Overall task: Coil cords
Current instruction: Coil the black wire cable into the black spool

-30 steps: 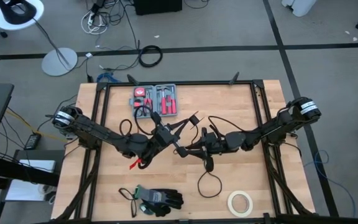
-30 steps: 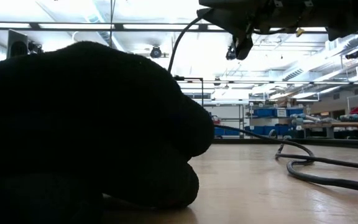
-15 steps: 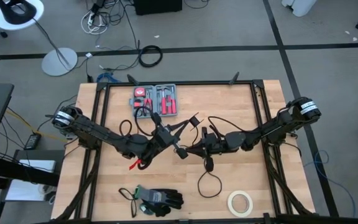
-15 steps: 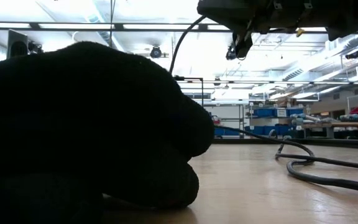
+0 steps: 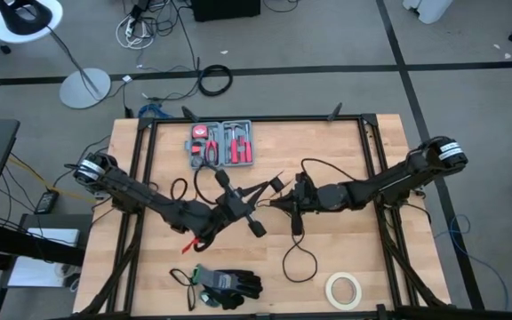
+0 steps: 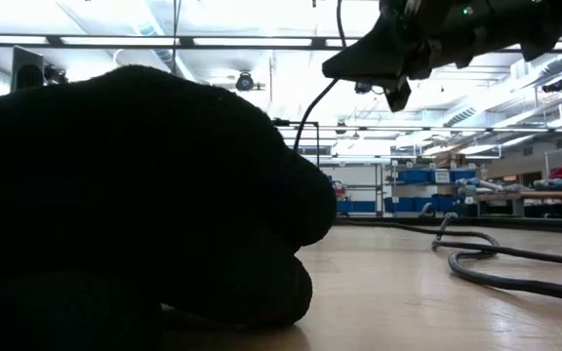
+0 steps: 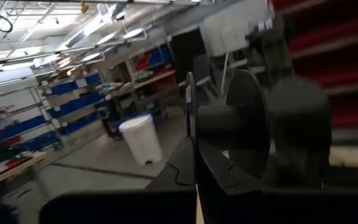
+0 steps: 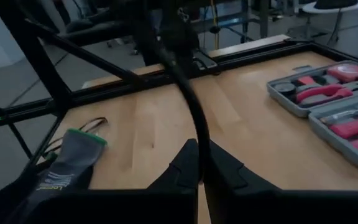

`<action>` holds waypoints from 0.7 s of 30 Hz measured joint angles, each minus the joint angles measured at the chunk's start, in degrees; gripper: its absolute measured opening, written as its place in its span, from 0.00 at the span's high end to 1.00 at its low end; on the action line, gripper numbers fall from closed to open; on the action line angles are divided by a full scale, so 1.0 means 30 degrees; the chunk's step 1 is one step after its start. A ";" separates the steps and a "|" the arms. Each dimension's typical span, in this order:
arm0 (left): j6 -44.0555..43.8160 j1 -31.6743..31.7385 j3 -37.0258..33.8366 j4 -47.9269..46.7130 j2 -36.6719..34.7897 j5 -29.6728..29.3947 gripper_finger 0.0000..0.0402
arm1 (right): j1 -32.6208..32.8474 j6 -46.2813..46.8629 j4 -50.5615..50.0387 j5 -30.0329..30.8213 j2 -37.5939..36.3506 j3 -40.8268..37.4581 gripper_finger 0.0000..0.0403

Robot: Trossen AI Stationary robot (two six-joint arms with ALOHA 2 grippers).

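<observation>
The thin black cord runs between my two grippers above the table's middle. One stretch (image 8: 194, 106) rises from my right gripper (image 8: 199, 163), which is shut on it. Below that gripper the cord hangs down to a loose loop (image 5: 300, 262) lying on the wood, seen low in the low view (image 6: 501, 265). My left gripper (image 5: 253, 221) is shut, facing the right one. In its wrist view a thin black round edge (image 7: 189, 106) stands between its fingers (image 7: 199, 180). I take that edge for the rim of a black spool. My left gripper pinches a thin black round piece by its rim (image 7: 189, 134), seen edge-on between the two fingers. The fingers lie about level and hold it clear of the table. The piece is the end disc of a spool. My right gripper pinches one strand of the cord (image 8: 199, 144) between its two fingers. It comes about level from the table's right. From the fingers the strand curves up toward the left arm, off the table.
A grey tool case (image 5: 223, 143) with red-handled tools lies open at the far side. Black gloves (image 5: 228, 285) lie at the near edge and fill the low view's left (image 6: 135, 195). A roll of tape (image 5: 344, 290) sits near right. The black frame rail (image 5: 256, 120) borders the table.
My right gripper has drawn back a little toward the table's right and far side, and its fingers have tipped up toward level. My left gripper has shifted slightly toward the near edge. The cord's hanging stretch has swung rightward in the low view. The loop on the table has stayed put.
</observation>
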 joint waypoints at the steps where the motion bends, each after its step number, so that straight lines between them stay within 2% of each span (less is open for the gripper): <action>1: 0.0004 -0.0157 0.0000 -0.0527 0.0000 -0.0464 1.00 | -0.0046 -0.0011 -0.0614 0.0101 -0.0447 0.0000 0.99; 9: -0.0925 -0.1128 0.0000 -0.3003 0.0000 -0.2533 1.00 | 0.0224 -0.0168 -0.6466 0.3512 -0.4099 -0.0007 0.99; 17: -0.0998 -0.1223 0.0000 -0.4441 0.0000 -0.2933 1.00 | 0.1071 -0.0281 -0.8777 0.5665 -0.7030 -0.0007 0.99; 21: -0.0998 -0.1206 0.0000 -0.5840 0.0000 -0.3341 1.00 | 0.1641 -0.0394 -0.8878 0.6383 -0.8022 -0.0007 0.99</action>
